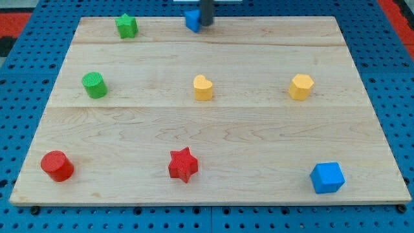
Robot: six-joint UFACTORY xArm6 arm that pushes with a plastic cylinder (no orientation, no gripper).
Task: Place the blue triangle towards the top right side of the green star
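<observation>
- Eight blocks sit on the wooden counter [213, 139], in three rows plus my tip at the far edge.
- Nearest row, along the view's bottom, holds three: a red cylinder [57, 166] at the left, a red star [183, 164] in the middle, and a blue cube [326, 177] at the right. They are well apart from one another.
- Middle row also holds three: a green cylinder [94, 85] at the left, a yellow heart [203, 87] in the centre, and a yellow hexagon [301, 87] at the right.
- Far row, along the view's top, holds two: the green star [127, 26] towards the left, and the blue triangle [191, 19] to its right, near the counter's top edge and level with the star, clearly apart from it.
- By colour the count is two red, two green, two yellow and two blue.
- My tip [206, 24] touches, or stands just beside, the blue triangle's right side; the rod partly covers that block, so its shape is only partly seen.
- The arm has no fingers, so there is nothing open or closed to report; the rod grips nothing.
</observation>
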